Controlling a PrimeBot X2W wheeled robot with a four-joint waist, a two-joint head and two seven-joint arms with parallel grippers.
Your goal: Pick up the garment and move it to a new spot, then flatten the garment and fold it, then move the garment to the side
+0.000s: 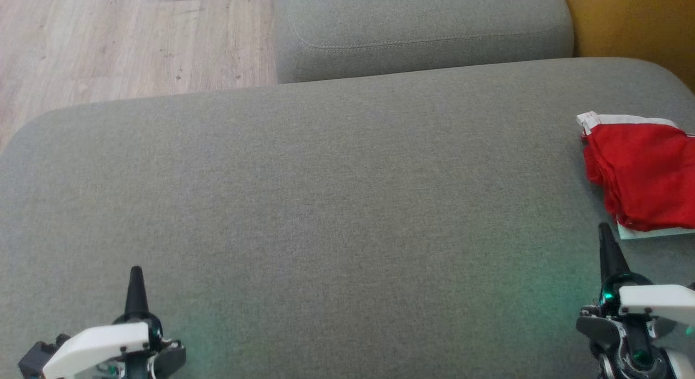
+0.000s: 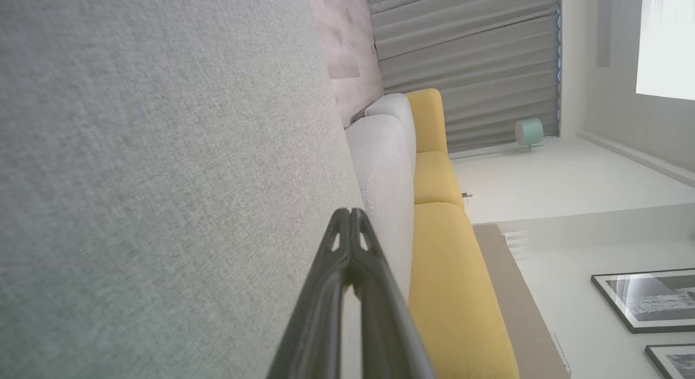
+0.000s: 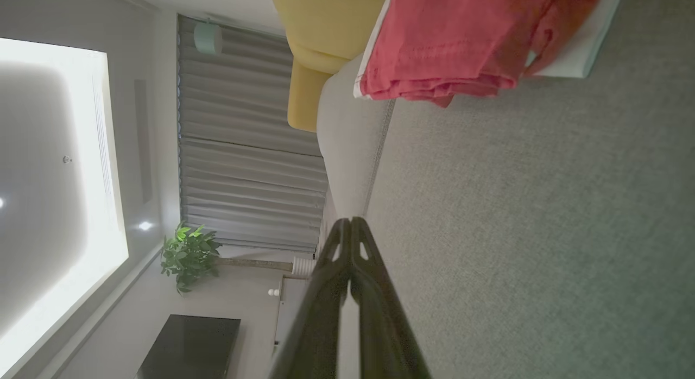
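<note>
The garment (image 1: 643, 175) is red with white trim, folded in a small stack at the right edge of the grey sofa seat (image 1: 336, 205). In the right wrist view the garment (image 3: 461, 42) lies at the top, ahead of the fingers. My right gripper (image 1: 604, 229) is shut and empty, its tip just short of the garment's near corner. The right gripper (image 3: 350, 222) has its fingertips pressed together. At the lower left, far from the garment, my left gripper (image 1: 136, 271) is shut and empty. The left gripper (image 2: 350, 213) also has its tips touching.
A second grey cushion (image 1: 423, 31) sits behind the seat. Wooden floor (image 1: 119, 37) lies at the upper left, and a yellow sofa (image 1: 635, 20) at the upper right. The yellow sofa (image 2: 450, 270) runs on beyond the grey one.
</note>
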